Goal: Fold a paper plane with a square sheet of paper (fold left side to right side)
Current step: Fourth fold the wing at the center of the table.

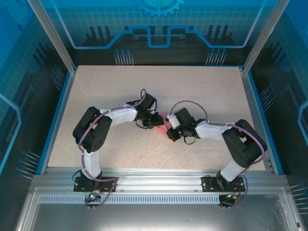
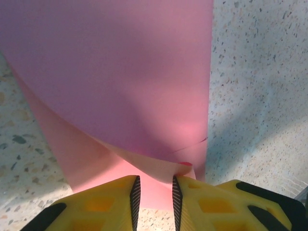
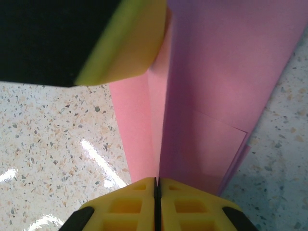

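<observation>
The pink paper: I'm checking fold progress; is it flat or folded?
Folded over: the paper curls over a lower layer of itself, and the right gripper is shut on it.

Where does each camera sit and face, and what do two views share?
Top external: high behind the bases, looking down at speckled table; both arms show.
Left wrist: behind left gripper, facing thin pink-red paper sheet; yellow fingers show.
Right wrist: behind right gripper, whose shut fingers pinch the sheet.
Both wrist views share the sheet.
</observation>
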Available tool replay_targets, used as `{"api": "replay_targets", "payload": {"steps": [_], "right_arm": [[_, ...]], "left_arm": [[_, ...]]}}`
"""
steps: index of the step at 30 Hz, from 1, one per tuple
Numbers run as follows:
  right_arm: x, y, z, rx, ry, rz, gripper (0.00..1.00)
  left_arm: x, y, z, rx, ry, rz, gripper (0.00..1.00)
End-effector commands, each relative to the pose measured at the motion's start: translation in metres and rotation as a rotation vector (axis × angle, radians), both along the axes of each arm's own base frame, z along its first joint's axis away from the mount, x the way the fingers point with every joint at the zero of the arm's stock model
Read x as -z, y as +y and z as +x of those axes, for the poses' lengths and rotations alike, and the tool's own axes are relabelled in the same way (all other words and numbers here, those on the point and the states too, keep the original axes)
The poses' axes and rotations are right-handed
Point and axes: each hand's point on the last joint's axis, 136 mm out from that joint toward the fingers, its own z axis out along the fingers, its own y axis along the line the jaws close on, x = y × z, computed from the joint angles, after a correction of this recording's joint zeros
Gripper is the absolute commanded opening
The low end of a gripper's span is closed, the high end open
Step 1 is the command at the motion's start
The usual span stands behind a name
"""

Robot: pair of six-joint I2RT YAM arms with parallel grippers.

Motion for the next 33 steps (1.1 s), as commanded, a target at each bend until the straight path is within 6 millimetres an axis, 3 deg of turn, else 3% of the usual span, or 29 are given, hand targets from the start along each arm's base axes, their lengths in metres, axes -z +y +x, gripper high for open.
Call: {"api": "replay_targets", "payload": {"steps": [1, 10, 21, 29, 33], "right_arm": [[0.004, -0.002, 0.001, 0.014, 0.034, 0.015, 0.10], [0.004, -0.001, 0.001, 0.014, 0.076, 0.050, 0.16], [-0.023, 0.006, 0.014, 0.033, 0.127, 0.190, 0.27], [-0.010, 0.010, 0.019, 0.038, 0.191, 0.176, 0.32], [-0.014, 0.015, 0.026, 0.029, 0.183, 0.180, 0.32]], "left_arm": [[0.005, -0.006, -0.002, 0.013, 0.029, -0.002, 0.28], [0.015, -0.010, 0.000, 0.013, 0.043, 0.005, 0.26], [0.017, -0.009, -0.002, 0.015, 0.045, 0.015, 0.26], [0.017, -0.009, -0.002, 0.017, 0.044, 0.017, 0.26], [0.014, -0.010, -0.002, 0.019, 0.038, 0.014, 0.26]]}}
